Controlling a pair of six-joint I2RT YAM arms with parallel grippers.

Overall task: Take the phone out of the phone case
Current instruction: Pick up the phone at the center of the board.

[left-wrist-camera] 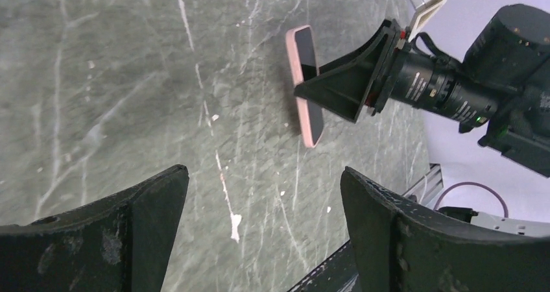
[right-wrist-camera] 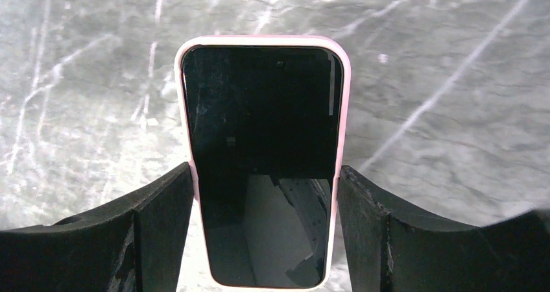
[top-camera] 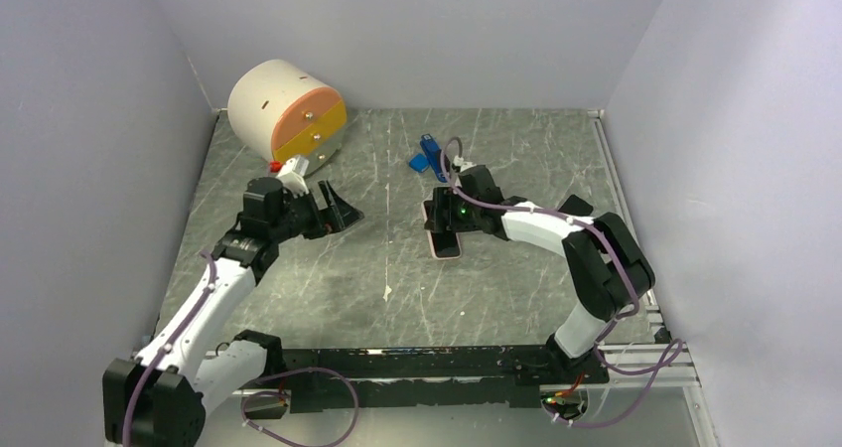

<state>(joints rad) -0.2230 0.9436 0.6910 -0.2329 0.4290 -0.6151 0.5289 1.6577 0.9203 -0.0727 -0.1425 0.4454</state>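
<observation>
A phone with a black screen in a pink case (top-camera: pixel 445 240) is held tilted, screen up, near the table's middle. It also shows in the right wrist view (right-wrist-camera: pixel 263 130) and the left wrist view (left-wrist-camera: pixel 303 65). My right gripper (top-camera: pixel 443 217) reaches over the phone's far half, and its two fingers press the case's long sides (right-wrist-camera: pixel 264 230). The phone is held just above the table. My left gripper (top-camera: pixel 343 214) is open and empty, to the left of the phone, above bare table (left-wrist-camera: pixel 264 220).
A cream drum with an orange and yellow face (top-camera: pixel 288 114) stands at the back left. A small blue object (top-camera: pixel 427 156) lies behind the phone. A white scrap (top-camera: pixel 387 292) lies on the marbled table. A black rail (top-camera: pixel 417 363) runs along the near edge.
</observation>
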